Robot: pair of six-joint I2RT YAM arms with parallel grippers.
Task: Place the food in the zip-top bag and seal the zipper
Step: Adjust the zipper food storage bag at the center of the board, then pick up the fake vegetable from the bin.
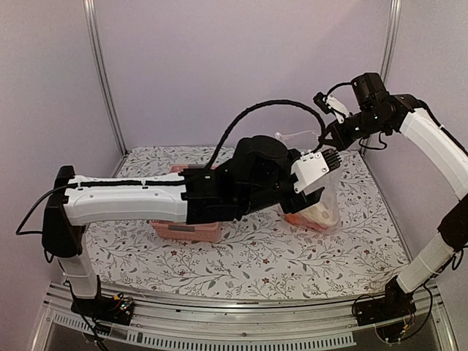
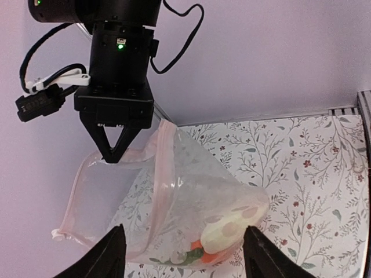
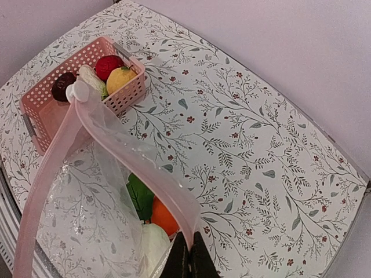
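Observation:
The zip-top bag (image 1: 327, 207) hangs upright over the table, its mouth open. My right gripper (image 3: 188, 260) is shut on the pink zipper (image 3: 116, 142) strip at one end; a white slider (image 3: 75, 91) sits at the other end. Inside the bag lie an orange piece (image 3: 163, 217) with a green leaf and a white radish (image 2: 235, 223). My left gripper (image 2: 185, 258) is open, its fingers (image 2: 113, 255) spread wide just in front of the bag and holding nothing. More food sits in the pink basket (image 3: 35, 104): a red one (image 3: 107, 65), a yellow one (image 3: 120, 78), a dark purple piece (image 3: 62, 86).
The left arm (image 1: 241, 183) stretches across the table and covers most of the pink basket (image 1: 186, 230). The flowered tablecloth (image 1: 292, 256) ends at walls behind and at both sides. A metal rail (image 1: 241, 322) runs along the near edge.

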